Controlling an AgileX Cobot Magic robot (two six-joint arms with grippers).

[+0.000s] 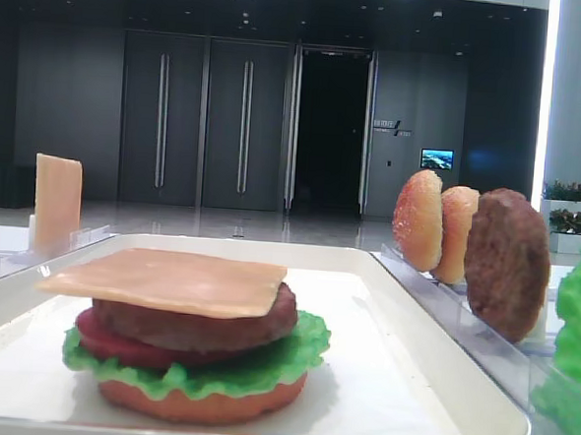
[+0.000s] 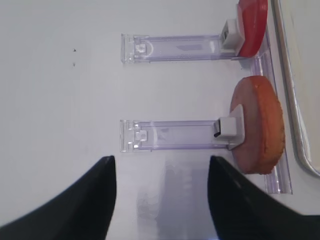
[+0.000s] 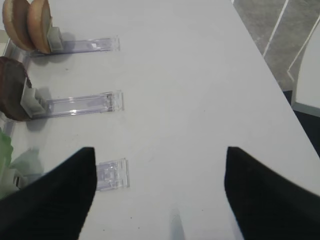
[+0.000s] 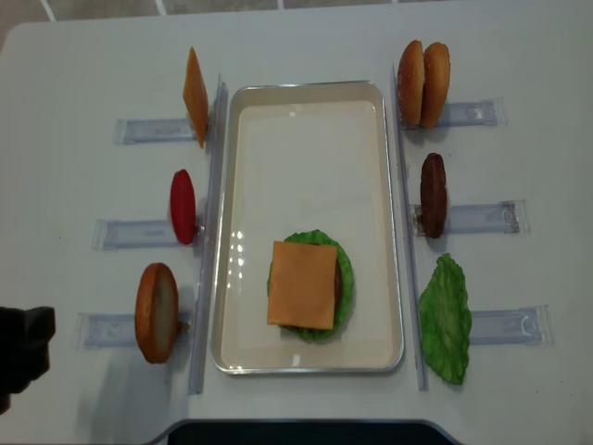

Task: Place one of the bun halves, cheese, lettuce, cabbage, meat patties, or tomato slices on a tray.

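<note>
Golden bun half stands on edge in its clear rack just left of the tray — ahead and right of the wide-open left gripper, the nearer arm — its flat faces across the rack's length.

The far half of the tray lies bare, open to a pass from above; its near half carries a stack topped by the cheese. Along both long sides, clear holder racks stand close, holding upright bun halves, a meat patty, a tomato slice and lettuce. The outer tabletop beyond them is open.
</note>
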